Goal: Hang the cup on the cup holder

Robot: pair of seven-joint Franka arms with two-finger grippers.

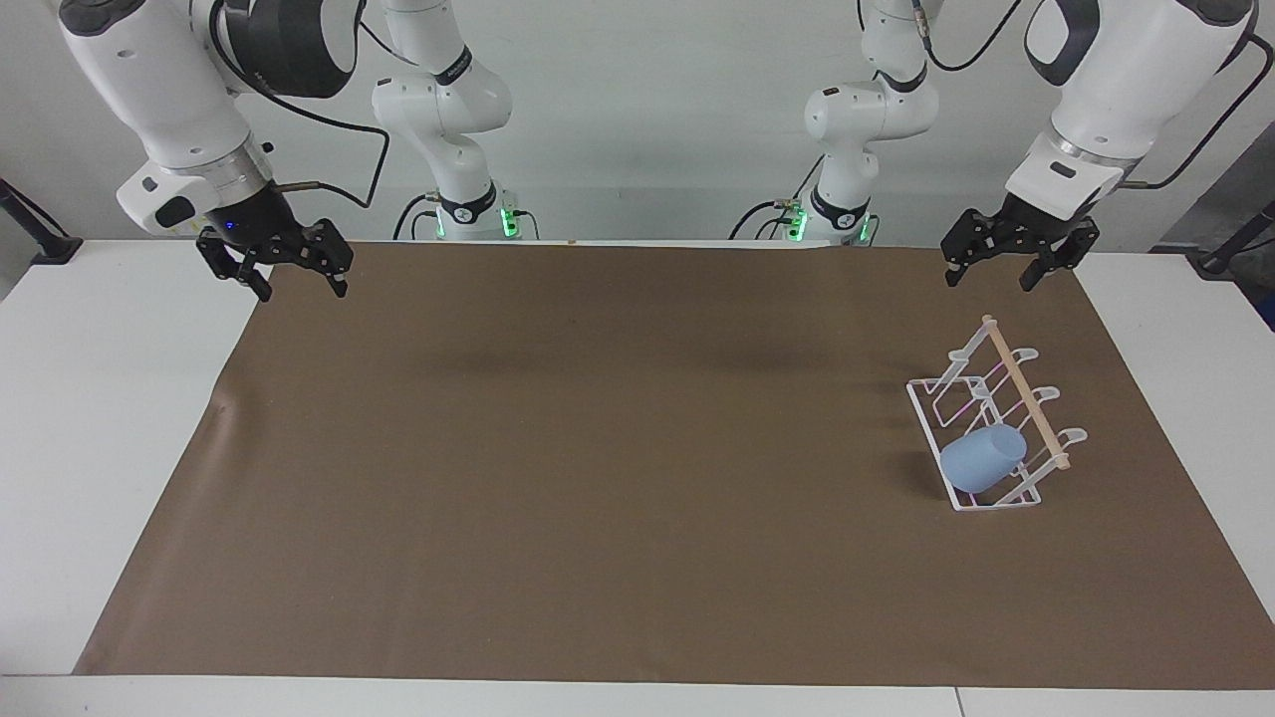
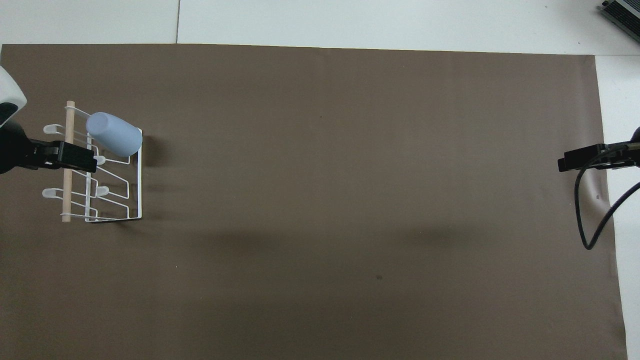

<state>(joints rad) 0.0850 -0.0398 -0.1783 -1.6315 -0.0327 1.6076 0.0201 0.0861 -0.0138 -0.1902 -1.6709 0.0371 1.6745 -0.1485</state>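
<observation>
A: Is the cup [image 1: 983, 459] on the cup holder [image 1: 999, 419] now?

B: It looks so. The blue cup sits tipped on a prong at the end of the white rack, low at the right of the facing frame. The job seems done.

A: What are the arms doing?

B: The left end effector [image 1: 1007, 261] hangs up in the air above the rack, fingers apart, holding nothing. The right end effector [image 1: 275, 268] waits at the upper left, fingers apart too.

A: Is anything in the way?

B: No. Only the brown mat [image 1: 598, 478], the rack and the cup are on the white desk [image 1: 110, 418].
</observation>
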